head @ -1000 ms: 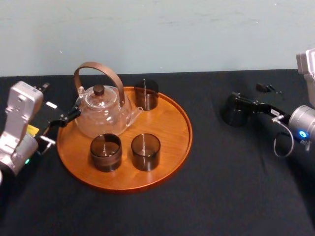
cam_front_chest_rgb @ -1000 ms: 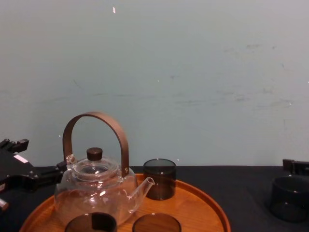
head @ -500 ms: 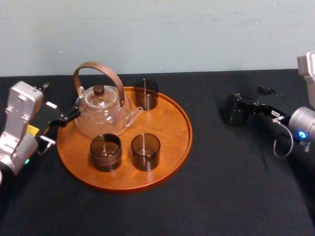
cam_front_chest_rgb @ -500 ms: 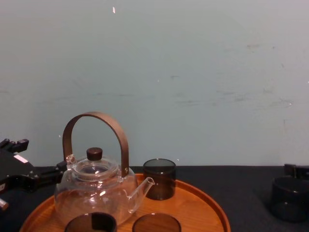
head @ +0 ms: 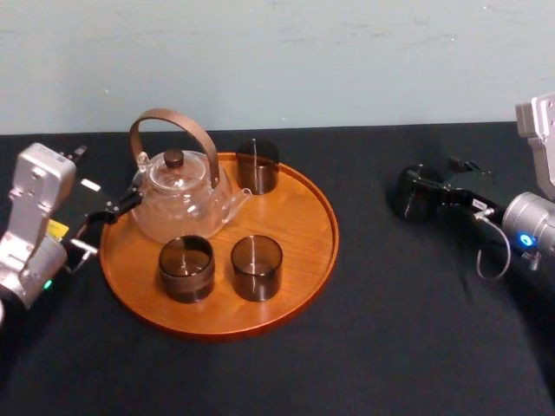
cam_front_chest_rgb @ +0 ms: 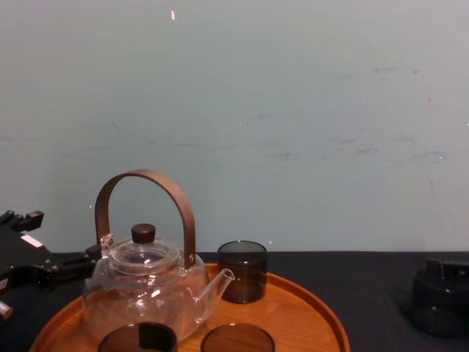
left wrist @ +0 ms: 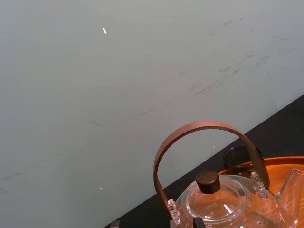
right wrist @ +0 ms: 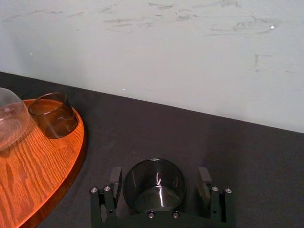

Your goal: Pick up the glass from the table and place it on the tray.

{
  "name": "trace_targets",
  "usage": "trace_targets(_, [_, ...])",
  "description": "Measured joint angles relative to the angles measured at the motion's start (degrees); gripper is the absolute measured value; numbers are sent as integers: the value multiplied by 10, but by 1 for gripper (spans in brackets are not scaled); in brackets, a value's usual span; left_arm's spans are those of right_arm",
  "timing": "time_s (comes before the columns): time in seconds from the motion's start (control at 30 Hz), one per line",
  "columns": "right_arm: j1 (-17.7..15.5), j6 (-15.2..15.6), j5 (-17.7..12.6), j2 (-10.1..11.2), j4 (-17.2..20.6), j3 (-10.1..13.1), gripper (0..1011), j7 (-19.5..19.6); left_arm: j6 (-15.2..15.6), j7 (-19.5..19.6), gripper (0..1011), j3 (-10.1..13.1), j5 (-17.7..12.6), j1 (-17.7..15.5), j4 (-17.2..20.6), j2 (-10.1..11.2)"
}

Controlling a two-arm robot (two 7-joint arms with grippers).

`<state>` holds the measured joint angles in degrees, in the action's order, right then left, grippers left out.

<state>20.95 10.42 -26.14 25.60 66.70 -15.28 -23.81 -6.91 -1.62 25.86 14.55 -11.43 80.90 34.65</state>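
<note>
Three glasses [head: 256,267] sit on the tray [head: 303,217] as the right gripper [right wrist: 159,176], jaws apart, straddles a fourth glass [right wrist: 153,187] on the table [head: 390,329] to its right, not yet lifted; left gripper [head: 108,212] idles beside the tray.

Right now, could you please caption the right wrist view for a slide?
Right pincer open around a dark glass on the table, off the tray.
</note>
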Motion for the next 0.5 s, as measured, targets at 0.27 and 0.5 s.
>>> trace_targets(0.27, [3, -2, 3, -3, -8, -5, 1002, -3, 0, 0, 1001, 0, 0, 0, 0, 0])
trace_targets(0.5, [7, -3, 7, -6, -14, -9, 1002, -5, 0, 0, 1001, 0, 0, 0, 0, 0])
